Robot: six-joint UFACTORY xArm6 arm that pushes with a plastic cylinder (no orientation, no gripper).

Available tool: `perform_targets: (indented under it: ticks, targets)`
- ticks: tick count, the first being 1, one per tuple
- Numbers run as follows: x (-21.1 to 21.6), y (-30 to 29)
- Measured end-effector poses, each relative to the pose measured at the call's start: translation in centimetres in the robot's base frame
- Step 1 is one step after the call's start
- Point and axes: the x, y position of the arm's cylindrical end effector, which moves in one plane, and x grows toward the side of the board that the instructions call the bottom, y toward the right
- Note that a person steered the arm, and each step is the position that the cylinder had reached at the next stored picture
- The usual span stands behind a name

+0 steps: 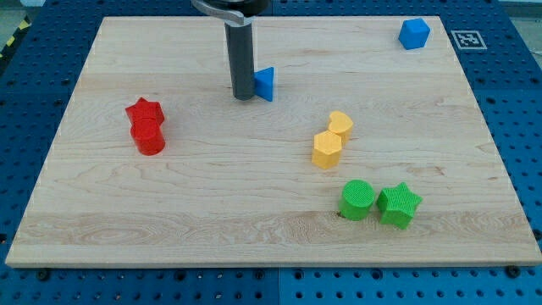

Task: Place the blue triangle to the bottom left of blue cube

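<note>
The blue triangle (266, 83) lies on the wooden board (212, 203) near the top middle. My tip (242, 97) stands right against the triangle's left side, touching it or nearly so. The blue cube (414, 33) sits far off at the board's top right corner. The dark rod comes down from the view's top and hides a little of the triangle's left edge.
A red star (144, 111) and a red cylinder (150, 137) sit together at the left. Two yellow blocks (340, 125) (326, 149) sit right of centre. A green cylinder (357, 200) and a green star (399, 205) sit at the lower right.
</note>
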Motion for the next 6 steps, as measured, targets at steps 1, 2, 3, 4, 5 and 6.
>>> perform_targets:
  ticks: [1, 2, 3, 4, 5, 6]
  targets:
    - [-0.4, 0.1]
    - [-0.4, 1.1]
    - [-0.6, 2.2]
    - [-0.9, 3.7]
    - [-2.3, 5.3]
    - [-2.9, 7.9]
